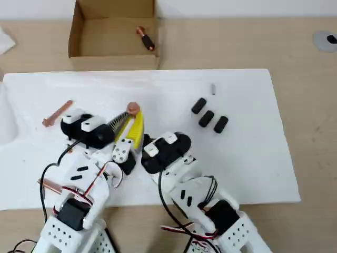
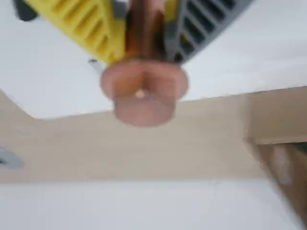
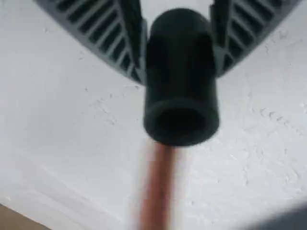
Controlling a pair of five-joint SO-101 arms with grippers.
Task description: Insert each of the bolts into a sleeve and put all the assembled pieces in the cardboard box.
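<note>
Left gripper (image 2: 145, 53) clamps a bolt (image 2: 144, 91); right gripper (image 3: 178, 60) clamps a sleeve (image 3: 181, 98).

White board (image 1: 253, 158), wooden table (image 1: 308, 105), grey disc (image 1: 324, 40)

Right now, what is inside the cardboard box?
One bolt pushed into a black sleeve, lying on the cardboard box floor near one side wall. The sleeve covers the shank's far end.

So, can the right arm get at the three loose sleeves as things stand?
Probably not yet: the right gripper is shut on a sleeve. The path itself looks free, with bare white board between that arm and the three loose sleeves.
</note>
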